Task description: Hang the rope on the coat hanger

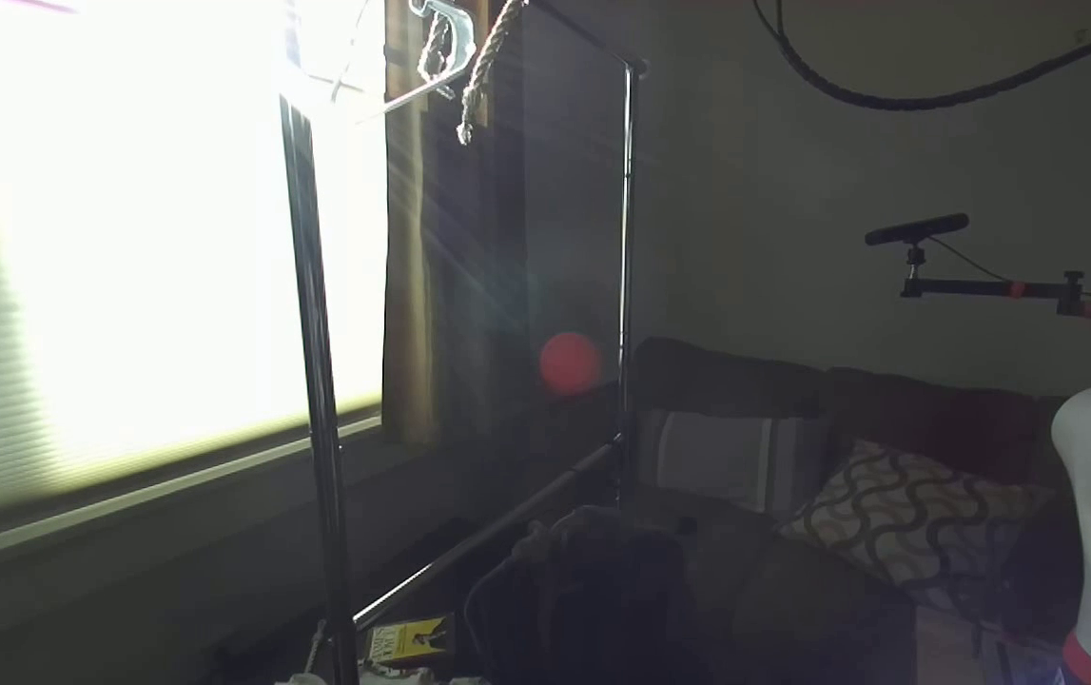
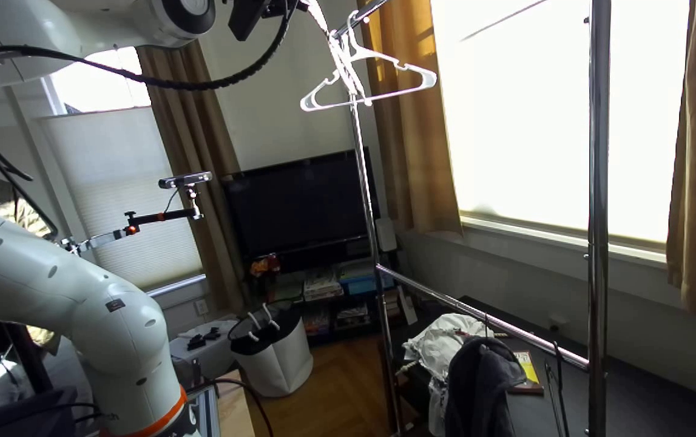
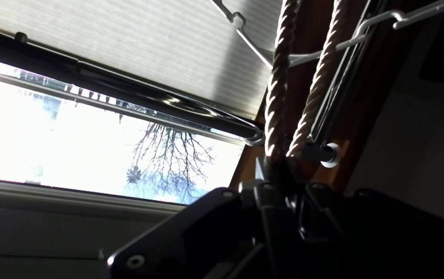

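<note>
The pale twisted rope [image 3: 278, 97] rises in two strands from between my gripper's fingertips [image 3: 278, 164] in the wrist view. The fingers are closed on it. The white coat hanger [image 2: 393, 96] hangs by its hook from the rack's top rail in an exterior view; the rope [image 2: 346, 68] hangs down across its left half, ending near the bottom bar. I cannot tell whether the rope passes through the hanger. In an exterior view, one hanger corner [image 1: 460, 43] and the rope's frayed end [image 1: 471, 105] show at the top edge. The hanger [image 3: 305, 59] is behind the strands in the wrist view.
The metal rack has upright poles [image 2: 598, 182] and a lower rail [image 2: 493, 318] with dark clothing [image 2: 481, 382] below. A bright window [image 2: 523, 109] and curtain [image 2: 408, 152] stand behind it. A black cable [image 2: 202, 84] loops from the arm. A camera on a bracket [image 2: 185, 180] stands nearby.
</note>
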Available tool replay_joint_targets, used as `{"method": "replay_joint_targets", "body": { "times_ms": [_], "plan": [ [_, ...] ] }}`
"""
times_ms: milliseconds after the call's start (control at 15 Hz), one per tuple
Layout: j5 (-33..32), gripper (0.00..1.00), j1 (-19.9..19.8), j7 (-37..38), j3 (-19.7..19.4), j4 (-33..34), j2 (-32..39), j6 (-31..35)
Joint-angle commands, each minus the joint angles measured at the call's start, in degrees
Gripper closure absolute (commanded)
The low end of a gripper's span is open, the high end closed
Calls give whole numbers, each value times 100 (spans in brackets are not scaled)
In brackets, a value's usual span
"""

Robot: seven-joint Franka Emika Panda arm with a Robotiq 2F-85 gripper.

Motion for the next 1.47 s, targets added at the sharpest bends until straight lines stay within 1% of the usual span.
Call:
{"method": "replay_joint_targets", "body": {
  "times_ms": [0,267,467,800,1000,1200,1400],
  "plan": [
    [308,97,524,-82,-243,-196,-106,287],
    [547,97,872,-71,-438,-265,-103,387],
    [735,97,1001,-8,-562,-328,-87,439],
    [1295,97,1327,24,-856,-453,2,686],
    [1528,97,1631,-11,-1016,-463,90,965],
    [1525,97,1962,-36,-1130,-420,155,1169],
    [1525,97,2436,-86,-1308,-409,225,1323]
  ]
}}
